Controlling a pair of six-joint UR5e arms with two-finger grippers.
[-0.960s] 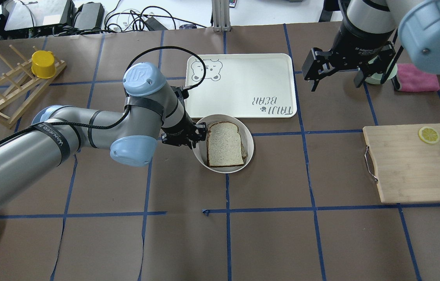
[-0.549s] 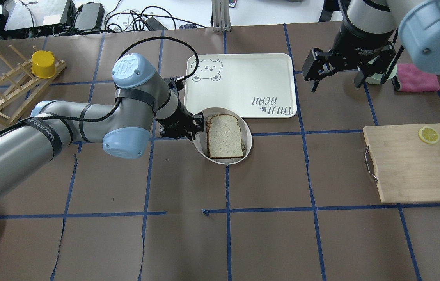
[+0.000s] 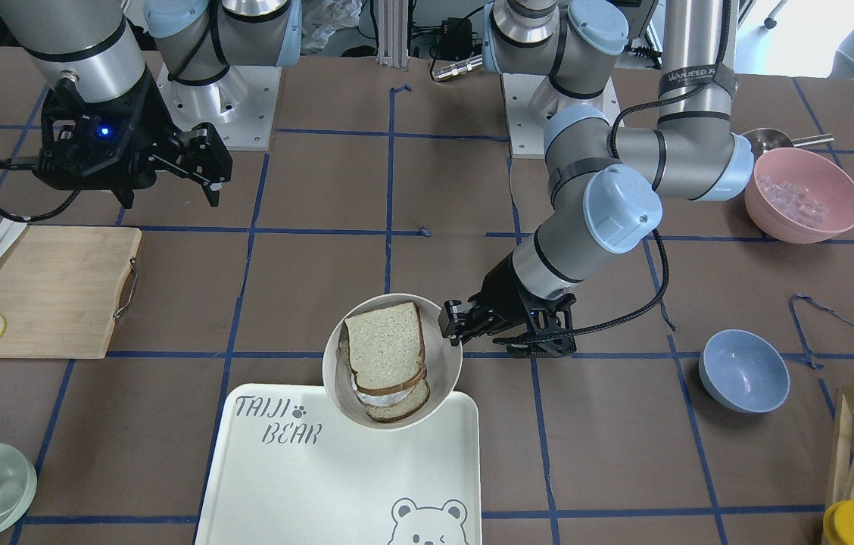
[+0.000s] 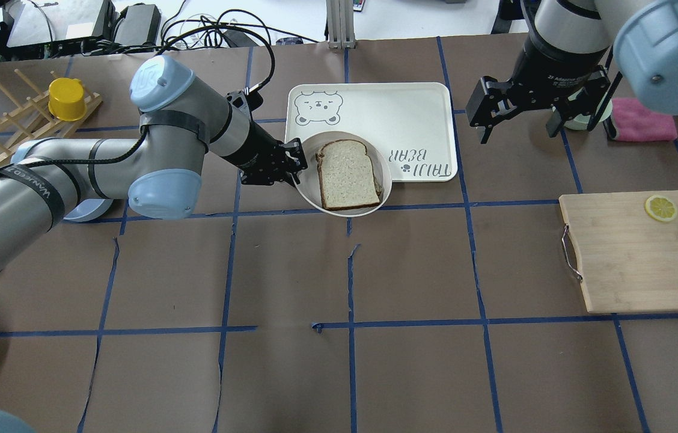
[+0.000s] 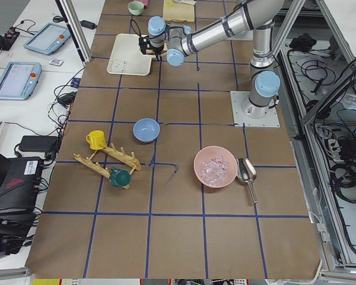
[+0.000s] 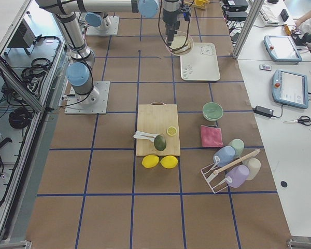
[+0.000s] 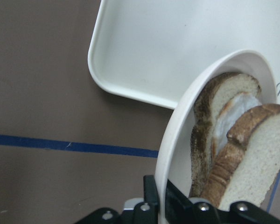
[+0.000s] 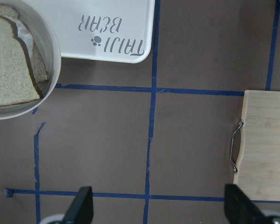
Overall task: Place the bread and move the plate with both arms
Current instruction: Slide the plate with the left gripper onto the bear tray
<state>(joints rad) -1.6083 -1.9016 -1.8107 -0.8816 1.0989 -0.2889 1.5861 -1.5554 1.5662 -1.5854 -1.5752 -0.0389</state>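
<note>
The off-white round plate hangs tilted over the near edge of the cream tray, held by its left rim. It also shows in the front view and the left wrist view. The plain bread slice lies on top in the plate, over a second slice with white egg; the bread also shows in the front view. My left gripper is shut on the plate's rim. My right gripper hangs open and empty above the table at the far right, well apart from the plate.
The cream TAIJI BEAR tray lies behind the plate. A wooden cutting board with a lemon slice, cutlery and an avocado is at the right. A dish rack with a yellow cup is far left. Pink and blue bowls stand on the left arm's side.
My left gripper has carried the plate with the bread away from the robot, higher up and over the tray's near edge. The right gripper has stayed put.
</note>
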